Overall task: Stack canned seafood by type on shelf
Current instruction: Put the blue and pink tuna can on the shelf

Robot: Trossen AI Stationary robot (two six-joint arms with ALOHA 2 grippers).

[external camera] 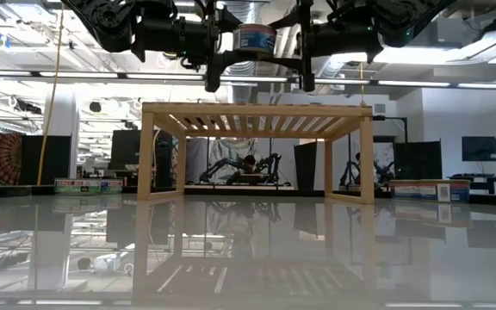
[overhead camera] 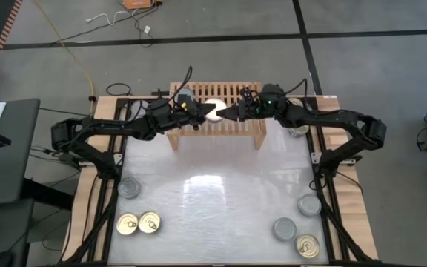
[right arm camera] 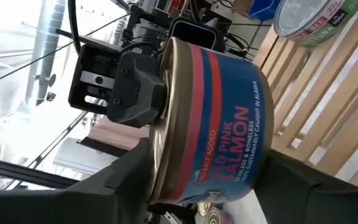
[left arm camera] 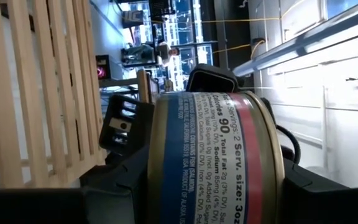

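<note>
Both of my arms meet above the shelf (overhead camera: 215, 130), and between them hangs one salmon can (external camera: 255, 38), blue and red label, held clear of the slatted top. My left gripper (overhead camera: 199, 115) has its fingers pinched on the can from one side; my right gripper (overhead camera: 232, 113) pinches it from the other. I judge this a hand-over in mid-air: the can passes from one arm to the other so that it comes down on the side where its kind belongs. Which gripper is giving and which receiving, I cannot tell.

In the right wrist view another tin (right arm camera: 309, 18) sits on the slats beyond the held can, so the shelf already carries something near its left end. The rest wait on the table (overhead camera: 213, 200): a grey-topped tin (overhead camera: 130, 188) and two gold-topped ones (overhead camera: 138, 222) at the front left, more tins (overhead camera: 296, 227) at the front right.

Room to move looks fair. The slatted top under the can is bare, the shelf legs stand wide, and the table's middle lies open. The tight spot is between my own two wrists, nearly touching.
</note>
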